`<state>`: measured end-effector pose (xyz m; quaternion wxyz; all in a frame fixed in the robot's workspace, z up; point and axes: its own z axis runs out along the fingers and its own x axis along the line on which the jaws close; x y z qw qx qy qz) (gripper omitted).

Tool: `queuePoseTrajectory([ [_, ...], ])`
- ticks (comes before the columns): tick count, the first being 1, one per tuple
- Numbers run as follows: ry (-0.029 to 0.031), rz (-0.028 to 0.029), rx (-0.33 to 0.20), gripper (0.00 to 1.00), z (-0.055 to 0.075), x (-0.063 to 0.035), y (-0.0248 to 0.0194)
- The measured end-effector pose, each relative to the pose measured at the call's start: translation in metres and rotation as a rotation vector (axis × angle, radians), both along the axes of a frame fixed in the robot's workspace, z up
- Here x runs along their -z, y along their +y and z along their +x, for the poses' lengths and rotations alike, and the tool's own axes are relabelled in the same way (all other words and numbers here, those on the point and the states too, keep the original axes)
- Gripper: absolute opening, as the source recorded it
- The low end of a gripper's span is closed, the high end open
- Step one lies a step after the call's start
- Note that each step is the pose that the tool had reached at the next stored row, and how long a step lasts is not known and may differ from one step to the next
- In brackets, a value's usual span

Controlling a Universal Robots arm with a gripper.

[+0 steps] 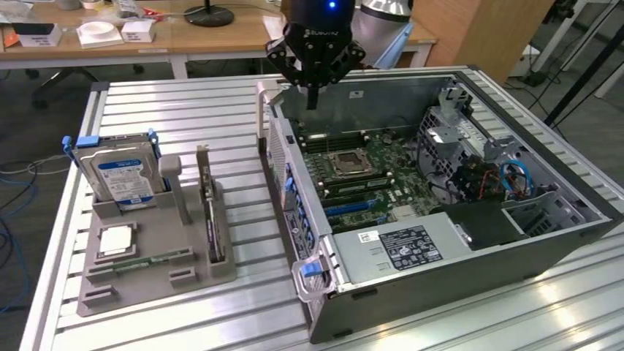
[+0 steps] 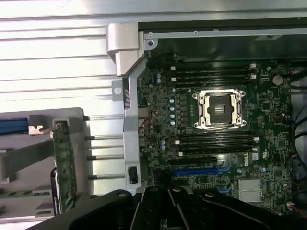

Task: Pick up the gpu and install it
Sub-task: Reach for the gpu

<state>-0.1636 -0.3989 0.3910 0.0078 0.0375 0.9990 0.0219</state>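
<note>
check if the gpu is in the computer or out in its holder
Out. The gpu stands on edge in the grey holder, apart from the open computer case.

Robotics lab or workshop: slatted aluminium bench (image 1: 175, 102), opened computer case (image 1: 439, 285) on it, cluttered wooden desks (image 1: 224, 36) behind, cables (image 1: 14, 175) on floor.

- gripper (image 1: 312, 99), housing: white brand lettering "ROBOTIQ".
- motherboard (image 2: 273, 120), by the memory slots: white printed logo, seemingly "DELL".
- hard drive (image 1: 119, 175) label and power supply (image 1: 410, 247) label: print unreadable.
</note>
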Motion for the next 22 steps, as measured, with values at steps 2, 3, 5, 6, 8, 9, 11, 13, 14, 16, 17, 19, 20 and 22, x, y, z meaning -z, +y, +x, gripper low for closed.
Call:
queuePoseTrajectory([
  [2, -0.0001, 0.0001, 0.0, 0.11, -0.003, 0.0002, 0.0],
  [3, 0.0, 0.0001, 0.0, 0.11, -0.004, 0.0003, 0.0],
  [5, -0.0001, 0.0001, 0.0, 0.11, -0.006, 0.0006, 0.0],
  [6, 0.0, 0.0001, 0.0, 0.11, -0.007, 0.0007, 0.0],
  [8, -0.0001, 0.0001, 0.0, 0.11, -0.01, 0.001, 0.0],
  [9, 0.0, 0.0001, 0.0, 0.11, -0.011, 0.0011, 0.0],
  [11, 0.0, 0.0, 0.0, 0.11, -0.014, 0.0015, 0.0],
  [13, 0.0, 0.0, 0.0, 0.11, -0.018, 0.0018, 0.0],
  [14, -0.0001, 0.0, 0.0, 0.11, -0.02, 0.0019, 0.0],
  [16, -0.0001, 0.0001, 0.0, 0.11, -0.023, 0.0022, 0.0],
  [17, -0.0001, 0.0001, 0.0, 0.11, -0.024, 0.0023, 0.0],
  [19, 0.0, 0.0001, 0.0, 0.11, -0.026, 0.0025, 0.0],
  [20, -0.0001, 0.0002, 0.0, 0.11, -0.027, 0.0026, 0.0],
  [22, 0.0, 0.0, 0.0, 0.11, -0.028, 0.0027, 0.0],
])
